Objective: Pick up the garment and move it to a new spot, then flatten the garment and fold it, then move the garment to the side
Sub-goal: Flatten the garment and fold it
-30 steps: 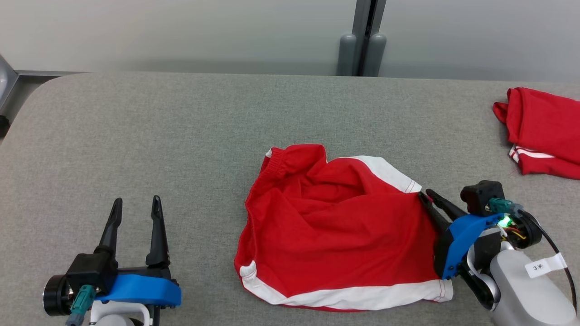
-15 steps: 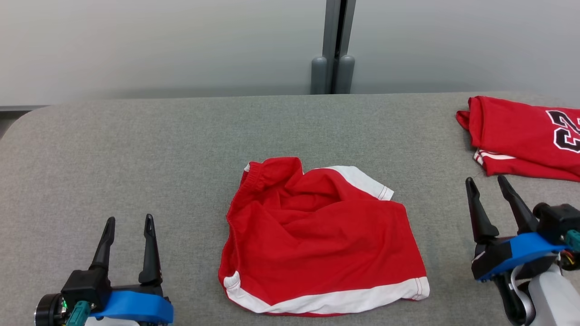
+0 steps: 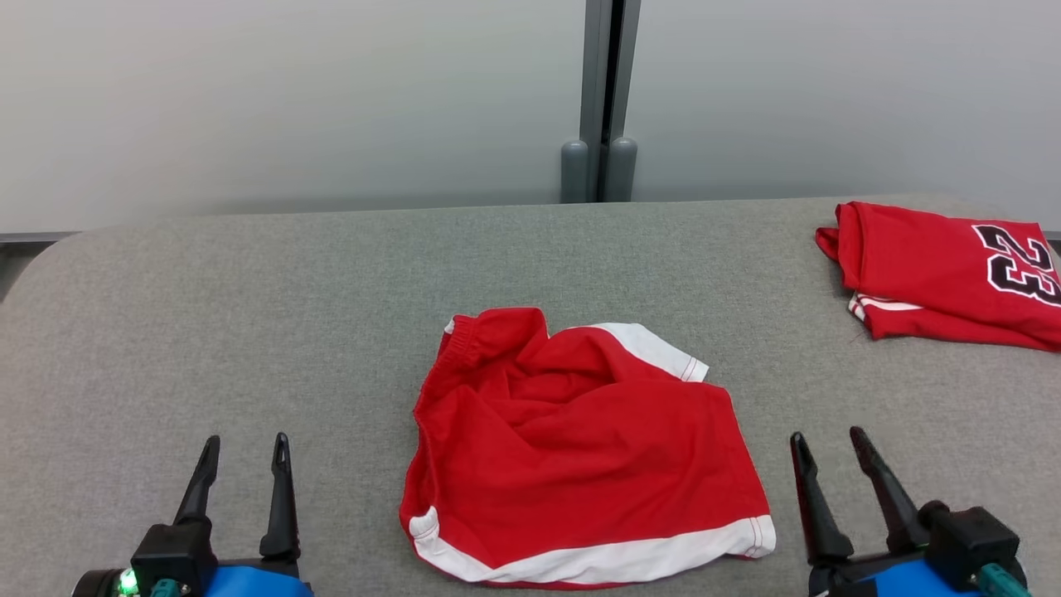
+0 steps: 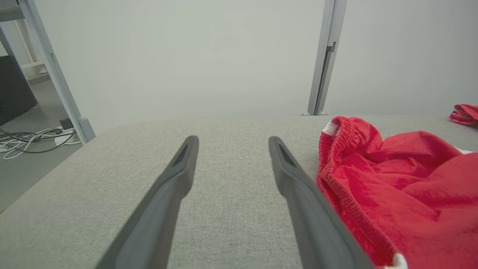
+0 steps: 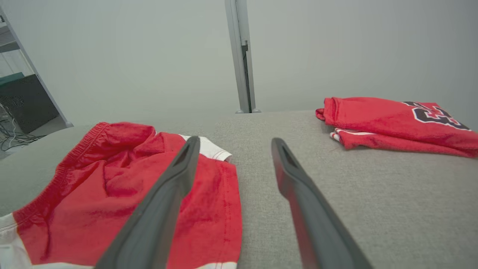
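And the right gripper (image 3: 826, 434) has let go: a second ago it was pinched shut on the right edge of the red shorts (image 3: 580, 448), and now its two dark fingers stand spread with nothing between them, pulled back to the lower right and clear of the cloth. The shorts lie rumpled in the middle of the grey table (image 3: 249, 315), waistband bunched at the far left, white trim along the near hem, one white-edged flap turned over at the top. So the move to a new spot looks done, and flattening looks like the next job, which those creases badly need. The left gripper (image 3: 248, 439) is spread open and empty at the lower left, much as before. The camera has shifted too, so the folded red jersey (image 3: 937, 274) at the far right now shows its number
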Controlling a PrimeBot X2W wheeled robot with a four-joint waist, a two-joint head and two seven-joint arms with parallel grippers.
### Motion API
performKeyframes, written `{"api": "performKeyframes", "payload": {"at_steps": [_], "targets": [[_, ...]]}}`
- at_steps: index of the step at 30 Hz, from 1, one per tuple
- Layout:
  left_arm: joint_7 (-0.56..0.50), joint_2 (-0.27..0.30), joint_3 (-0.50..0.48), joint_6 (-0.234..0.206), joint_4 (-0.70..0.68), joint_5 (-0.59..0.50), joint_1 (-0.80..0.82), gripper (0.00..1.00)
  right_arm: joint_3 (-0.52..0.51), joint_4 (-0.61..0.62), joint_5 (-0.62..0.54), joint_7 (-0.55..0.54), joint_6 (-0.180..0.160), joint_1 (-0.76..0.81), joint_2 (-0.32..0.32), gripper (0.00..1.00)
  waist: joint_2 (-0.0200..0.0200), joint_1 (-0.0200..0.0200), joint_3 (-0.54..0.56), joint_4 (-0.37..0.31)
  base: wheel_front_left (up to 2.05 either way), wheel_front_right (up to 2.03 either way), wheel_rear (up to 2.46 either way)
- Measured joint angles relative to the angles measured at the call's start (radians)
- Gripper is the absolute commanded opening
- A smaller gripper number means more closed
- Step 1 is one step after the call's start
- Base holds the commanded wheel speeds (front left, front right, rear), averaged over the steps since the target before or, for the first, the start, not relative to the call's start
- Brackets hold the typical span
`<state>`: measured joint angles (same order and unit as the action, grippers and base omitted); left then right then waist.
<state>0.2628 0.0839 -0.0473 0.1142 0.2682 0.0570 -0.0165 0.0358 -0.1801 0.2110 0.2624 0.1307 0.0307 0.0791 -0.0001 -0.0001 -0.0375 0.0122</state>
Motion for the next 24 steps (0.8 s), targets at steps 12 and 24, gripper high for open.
{"api": "performKeyframes", "payload": {"at_steps": [12,24], "targets": [[0.0,0.009,0.01,-0.009,-0.004,-0.01,-0.026,1.0,0.005,-0.004,-0.029,0.0,0.0,0.04,-0.022,1.0,0.0,0.0001,0.011,0.014,0.0,0.0,0.0],[0.0,0.017,0.041,-0.006,0.004,-0.004,-0.023,1.0,0.004,-0.049,-0.027,-0.017,0.0,0.04,-0.026,1.0,0.0,0.0001,0.013,0.01,0.0,0.0,0.0]]}}
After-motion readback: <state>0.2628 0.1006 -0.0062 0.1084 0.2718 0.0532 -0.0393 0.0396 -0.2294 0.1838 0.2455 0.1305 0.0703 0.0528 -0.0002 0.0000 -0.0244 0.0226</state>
